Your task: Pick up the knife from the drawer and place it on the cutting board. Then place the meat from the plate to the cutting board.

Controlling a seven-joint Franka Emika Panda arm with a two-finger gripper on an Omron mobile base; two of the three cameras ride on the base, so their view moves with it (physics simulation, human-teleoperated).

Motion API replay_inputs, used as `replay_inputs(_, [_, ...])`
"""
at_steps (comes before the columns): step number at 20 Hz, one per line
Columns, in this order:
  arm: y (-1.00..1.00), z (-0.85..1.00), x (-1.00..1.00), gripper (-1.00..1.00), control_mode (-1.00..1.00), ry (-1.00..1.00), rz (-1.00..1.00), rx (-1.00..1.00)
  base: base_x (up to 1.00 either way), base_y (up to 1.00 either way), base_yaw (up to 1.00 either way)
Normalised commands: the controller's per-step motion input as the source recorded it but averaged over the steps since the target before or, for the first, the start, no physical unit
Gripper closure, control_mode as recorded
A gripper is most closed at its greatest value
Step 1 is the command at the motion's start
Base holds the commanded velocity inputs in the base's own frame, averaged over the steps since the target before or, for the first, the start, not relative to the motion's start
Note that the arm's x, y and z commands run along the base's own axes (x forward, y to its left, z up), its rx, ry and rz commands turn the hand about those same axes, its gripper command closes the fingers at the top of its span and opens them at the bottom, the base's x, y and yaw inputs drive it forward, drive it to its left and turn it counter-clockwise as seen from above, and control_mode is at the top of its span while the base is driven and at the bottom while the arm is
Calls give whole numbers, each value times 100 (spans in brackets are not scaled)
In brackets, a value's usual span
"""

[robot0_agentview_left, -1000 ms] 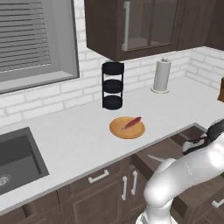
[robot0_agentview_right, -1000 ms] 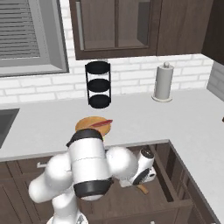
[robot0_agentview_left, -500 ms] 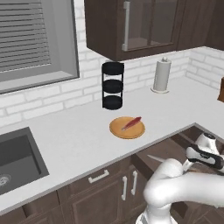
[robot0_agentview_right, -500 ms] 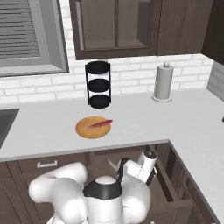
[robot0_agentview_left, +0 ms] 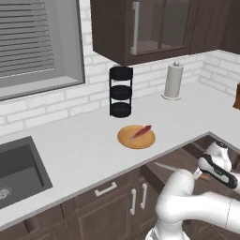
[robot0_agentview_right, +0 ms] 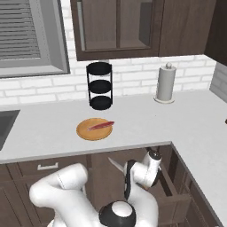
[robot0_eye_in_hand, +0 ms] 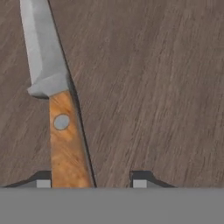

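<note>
The knife (robot0_eye_in_hand: 61,131) lies flat on the floor of the open drawer (robot0_eye_in_hand: 166,87), its silver blade pointing away from the hand and its wooden handle toward it. My gripper (robot0_eye_in_hand: 92,181) stands over the handle end, open. The handle sits against the left fingertip (robot0_eye_in_hand: 43,183), with a gap to the right one. The blade tip (robot0_agentview_right: 114,164) pokes out beside my wrist in the drawer (robot0_agentview_right: 175,195). On the counter the meat (robot0_agentview_left: 140,131) (robot0_agentview_right: 101,126) lies on the plate (robot0_agentview_left: 126,140) (robot0_agentview_right: 83,131). The cutting board is out of view.
A black three-tier rack (robot0_agentview_left: 121,91) and a paper towel roll (robot0_agentview_left: 173,80) stand by the brick wall. The sink (robot0_agentview_left: 14,168) is at the far left. Dark upper cabinets (robot0_agentview_right: 119,26) hang above. The drawer walls close in around the hand.
The arm has folded down and the hand has sunk lower into the open drawer. Plate and meat have not moved.
</note>
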Motion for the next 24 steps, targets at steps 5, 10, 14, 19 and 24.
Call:
replay_inputs(5, [0, -66, -97, 100, -100, 14, 2, 0, 0, 0, 0])
replay_inputs(10, [0, -17, -99, 100, -100, -2, 0, 0, 0, 0, 0])
replay_inputs(14, [0, 85, -73, 100, -100, -25, 0, 3, 0, 0, 0])
replay_inputs(19, [22, 100, -32, 100, -100, -29, 0, 1, 0, 0, 0])
replay_inputs(24, [20, 100, -33, 100, -100, -26, -3, 0, 0, 0, 0])
